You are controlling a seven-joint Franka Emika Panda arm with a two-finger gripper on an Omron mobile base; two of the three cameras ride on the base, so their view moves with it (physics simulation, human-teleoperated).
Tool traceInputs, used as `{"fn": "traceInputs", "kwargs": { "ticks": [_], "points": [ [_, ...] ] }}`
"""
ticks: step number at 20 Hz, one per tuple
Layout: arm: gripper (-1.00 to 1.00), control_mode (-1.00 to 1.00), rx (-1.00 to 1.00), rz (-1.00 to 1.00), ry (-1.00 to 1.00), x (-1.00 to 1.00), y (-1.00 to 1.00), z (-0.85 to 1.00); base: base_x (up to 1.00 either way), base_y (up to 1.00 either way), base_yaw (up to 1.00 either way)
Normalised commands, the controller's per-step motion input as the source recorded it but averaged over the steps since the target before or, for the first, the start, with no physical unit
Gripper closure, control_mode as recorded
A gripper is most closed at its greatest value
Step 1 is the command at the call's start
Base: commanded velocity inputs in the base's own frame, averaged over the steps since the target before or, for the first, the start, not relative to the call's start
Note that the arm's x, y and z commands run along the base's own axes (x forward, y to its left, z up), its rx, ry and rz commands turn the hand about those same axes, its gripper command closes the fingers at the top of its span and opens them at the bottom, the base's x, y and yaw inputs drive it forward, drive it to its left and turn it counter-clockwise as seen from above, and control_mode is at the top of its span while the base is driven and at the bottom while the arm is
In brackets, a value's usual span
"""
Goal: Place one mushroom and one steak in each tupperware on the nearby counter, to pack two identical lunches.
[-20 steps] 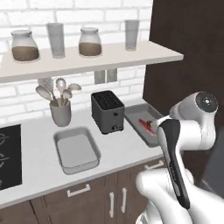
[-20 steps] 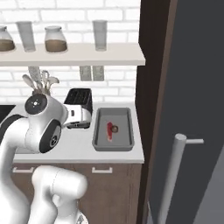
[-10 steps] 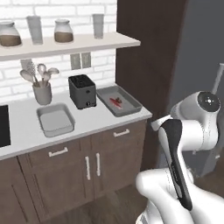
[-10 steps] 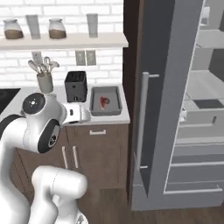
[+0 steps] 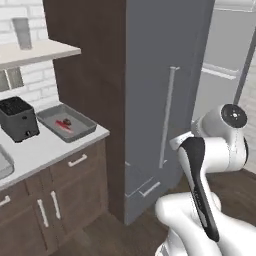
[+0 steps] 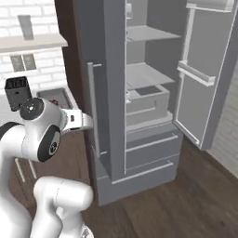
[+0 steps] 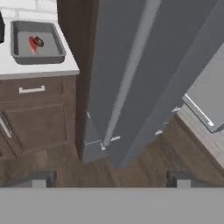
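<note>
Tupperware [image 5: 66,123] sits on the counter [image 5: 45,147] at its right end, just beside the tall dark panel next to the fridge. Inside it: a steak [image 5: 63,124] and a mushroom [image 5: 67,121], touching or nearly so, near the tray's middle. Hand view shows the same tray [image 7: 37,42] upper left, steak [image 7: 32,44] left of the mushroom [image 7: 38,42].

Second tupperware [image 5: 2,165] is cut off at the left edge of the left base view, contents not visible. Black toaster [image 5: 18,119] stands between the two trays, close to the right one.

Gripper [image 7: 110,179] is wide open, holding nothing; its two dark tips sit at the bottom of the hand view, well apart. It points down toward the wood floor [image 7: 144,153] in front of the fridge [image 7: 131,78], well away from the counter.

Fridge: left door [image 6: 109,83] open, with a long vertical handle [image 6: 91,107]; right door [image 6: 204,74] swung open, shelves and a drawer [image 6: 148,100] showing inside.

Dark cabinets [image 5: 55,200] under the counter, with pale handles. Wall shelf [image 5: 35,50] above holds a glass [image 5: 21,33].
</note>
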Motion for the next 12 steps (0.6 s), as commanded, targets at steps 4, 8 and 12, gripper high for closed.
{"fn": "traceInputs", "kwargs": {
  "ticks": [4, 8, 12],
  "points": [
    [-1.00, 1.00, 0.00, 0.00, 0.00, 0.00, 0.00, 0.00, 0.02, -0.19, -0.82],
    [-1.00, 1.00, 0.00, 0.00, 0.00, 0.00, 0.00, 0.00, 0.17, -0.04, -0.85],
    [-1.00, 1.00, 0.00, 0.00, 0.00, 0.00, 0.00, 0.00, 0.19, -0.03, -0.86]
  ]
}}
